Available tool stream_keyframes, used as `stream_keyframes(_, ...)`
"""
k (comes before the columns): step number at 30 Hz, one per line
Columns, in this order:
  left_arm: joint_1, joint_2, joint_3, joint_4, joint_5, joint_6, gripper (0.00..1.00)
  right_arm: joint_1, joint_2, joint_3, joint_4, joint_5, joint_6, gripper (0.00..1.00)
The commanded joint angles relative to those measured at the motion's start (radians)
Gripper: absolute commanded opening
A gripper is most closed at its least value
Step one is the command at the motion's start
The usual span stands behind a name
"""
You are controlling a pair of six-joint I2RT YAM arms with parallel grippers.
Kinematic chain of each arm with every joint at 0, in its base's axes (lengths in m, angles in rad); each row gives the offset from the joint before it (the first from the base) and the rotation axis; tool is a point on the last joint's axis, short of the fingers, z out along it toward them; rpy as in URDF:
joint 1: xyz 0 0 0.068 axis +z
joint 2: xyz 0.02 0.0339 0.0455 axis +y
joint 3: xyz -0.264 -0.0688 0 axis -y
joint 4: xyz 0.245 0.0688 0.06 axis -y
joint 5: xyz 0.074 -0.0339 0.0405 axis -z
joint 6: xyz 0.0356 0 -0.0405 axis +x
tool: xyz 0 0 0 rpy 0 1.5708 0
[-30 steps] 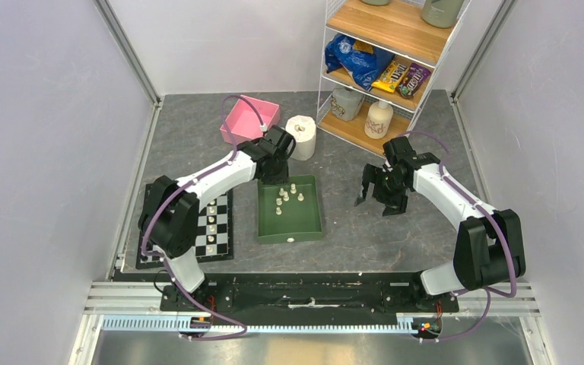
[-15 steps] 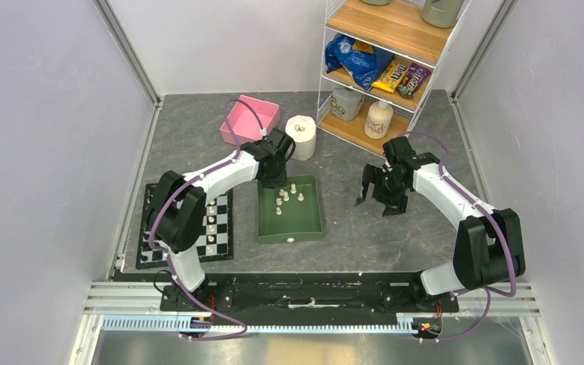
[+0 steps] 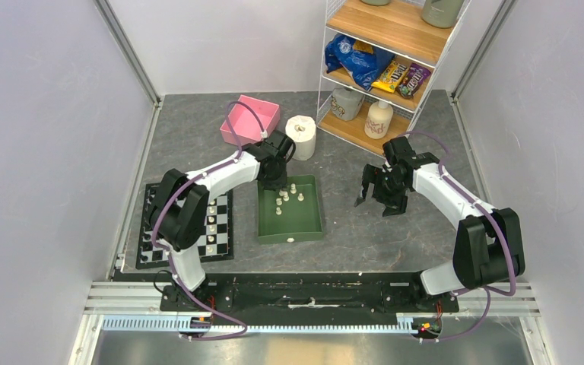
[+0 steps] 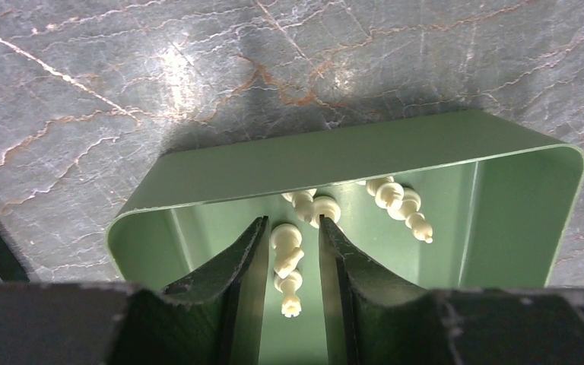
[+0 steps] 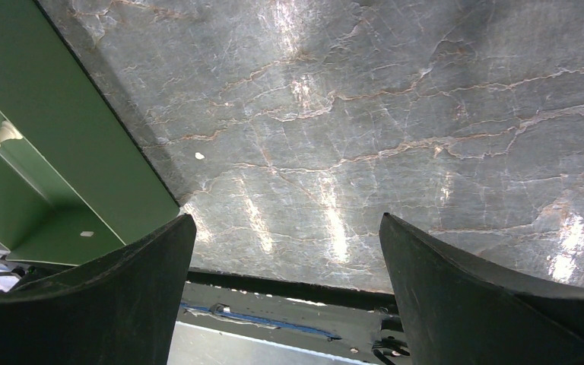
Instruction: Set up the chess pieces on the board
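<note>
Seen from above, a grey marbled table holds a green tray near the middle and a chessboard at the near left, where several cream chess pieces already stand in a column. More pieces sit loose at the tray's far end. The left gripper reaches down into that end. In its wrist view its dark fingers stand narrowly apart on either side of two pieces, one behind the other, a sliver of gap showing on each side, so nothing looks pinched yet. Two neighbouring pieces lie just past the fingertips, close to the tray's far wall. The likely trouble is there: closing off-centre could squirt a rounded piece out or knock its neighbours, and pressing further could jam the tips against the wall. A lifted piece must also clear the tray rim, and setting it down carelessly could topple those already on the board, which the left arm itself partly covers. The right gripper hovers wide open and empty over bare table right of the tray. A pink box, a paper roll and a snack shelf stand at the back, out of the way.
</note>
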Motion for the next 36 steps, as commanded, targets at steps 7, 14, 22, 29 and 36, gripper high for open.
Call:
stream_keyframes(7, 0.002, 0.018, 0.002, 0.045, 0.026, -0.006, 0.37, -0.004, -0.005, 0.009, 0.009, 0.011, -0.015, 0.99)
stream_keyframes(14, 0.002, 0.029, 0.006, 0.054, 0.02, -0.006, 0.34, -0.004, 0.0, 0.011, 0.009, 0.012, -0.016, 0.99)
stream_keyframes(22, 0.002, 0.037, 0.008, 0.065, 0.023, -0.009, 0.3, -0.004, 0.002, 0.012, 0.009, 0.011, -0.017, 0.99)
stream_keyframes(29, 0.002, 0.043, 0.009, 0.076, 0.022, -0.009, 0.28, -0.004, 0.003, 0.012, 0.009, 0.015, -0.017, 0.99)
stream_keyframes(36, 0.002, 0.049, 0.011, 0.082, 0.02, -0.007, 0.25, -0.003, 0.004, 0.012, 0.009, 0.015, -0.016, 0.99)
